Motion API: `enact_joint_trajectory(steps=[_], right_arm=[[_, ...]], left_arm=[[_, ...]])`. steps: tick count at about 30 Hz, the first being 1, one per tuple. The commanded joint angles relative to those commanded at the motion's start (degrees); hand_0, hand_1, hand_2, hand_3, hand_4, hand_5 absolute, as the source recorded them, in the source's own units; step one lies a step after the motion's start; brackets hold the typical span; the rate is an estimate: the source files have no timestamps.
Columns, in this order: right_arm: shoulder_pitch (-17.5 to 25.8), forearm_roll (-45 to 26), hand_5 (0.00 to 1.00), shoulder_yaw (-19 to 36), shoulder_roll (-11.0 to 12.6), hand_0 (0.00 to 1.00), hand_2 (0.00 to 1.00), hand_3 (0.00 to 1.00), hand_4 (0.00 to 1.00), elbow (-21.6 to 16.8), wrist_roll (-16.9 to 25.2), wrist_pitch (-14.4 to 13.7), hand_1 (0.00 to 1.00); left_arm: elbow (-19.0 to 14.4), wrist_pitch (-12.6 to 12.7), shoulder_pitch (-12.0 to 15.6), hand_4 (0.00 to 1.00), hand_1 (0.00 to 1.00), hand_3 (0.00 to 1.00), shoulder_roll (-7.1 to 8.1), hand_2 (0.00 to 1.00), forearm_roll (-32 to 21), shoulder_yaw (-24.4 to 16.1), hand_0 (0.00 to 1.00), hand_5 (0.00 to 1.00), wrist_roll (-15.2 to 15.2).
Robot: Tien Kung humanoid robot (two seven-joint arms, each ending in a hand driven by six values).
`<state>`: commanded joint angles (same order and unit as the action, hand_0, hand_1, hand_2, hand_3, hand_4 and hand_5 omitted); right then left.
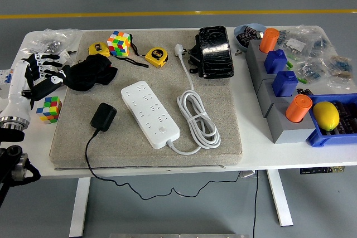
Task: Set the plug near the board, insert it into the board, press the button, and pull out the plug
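Note:
A black plug adapter lies on the grey mat, its black cord trailing off the table's front edge. A white power strip lies to its right, angled, with its button near its lower right end and its white cable coiled beside it. My left hand hovers at the table's left edge, fingers spread and empty, up and left of the plug. My right hand is out of view.
A colour cube sits just below my left hand, another at the back. A black cloth, two yellow tape measures, a black pouch, grey holders with orange and blue parts, and a lemon in a blue bin surround the mat.

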<state>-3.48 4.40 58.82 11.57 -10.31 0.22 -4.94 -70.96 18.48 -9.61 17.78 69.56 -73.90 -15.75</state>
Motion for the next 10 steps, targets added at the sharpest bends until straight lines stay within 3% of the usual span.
enact_joint_trajectory(steps=[10], right_arm=[[0.1,0.3,0.397,0.8,-0.1,0.498,0.561,0.512,0.858,0.0,0.1,0.0,0.598]], left_arm=[[0.0,-0.2,-0.7,0.807,0.358,0.536,-0.04,0.484,-0.2,0.8,0.318,0.201,-0.1]])
